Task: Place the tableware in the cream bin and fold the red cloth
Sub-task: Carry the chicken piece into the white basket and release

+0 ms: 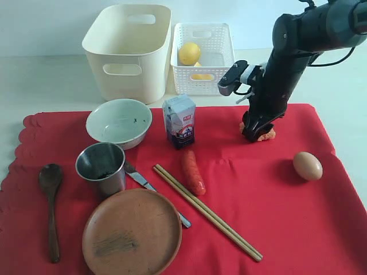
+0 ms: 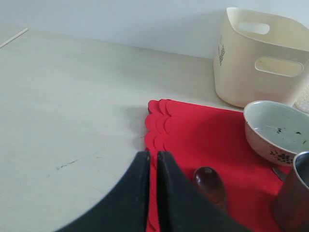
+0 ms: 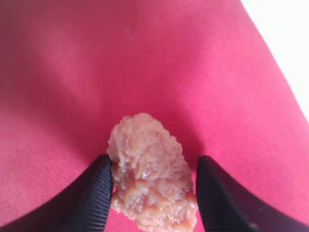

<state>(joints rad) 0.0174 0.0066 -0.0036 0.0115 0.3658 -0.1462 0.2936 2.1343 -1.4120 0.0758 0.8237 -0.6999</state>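
Exterior view: the red cloth lies flat and unfolded on the worktop, and all the tableware rests on it. The pale bowl stands near the far edge of the cloth. The steel cup stands just in front of the bowl, and the brown plate is at the near edge. The wooden spoon lies at the scalloped side. The knife runs between the cup and the plate, and part of it is hidden by the plate rim. The chopsticks lie side by side, diagonally, beside a sausage.

Behind the cloth stands the cream bin, and no tableware shows inside it. Beside it is a white basket with a lemon in it. A milk carton stands upright, and an egg lies well apart at the right.

The right end effector is down on the cloth around a crumbly orange food lump. In the right wrist view its fingers stand on both sides of the lump. Both fingers press on it, so it is clenched.

In the left wrist view the left end effector is clenched on nothing, above the scalloped edge.
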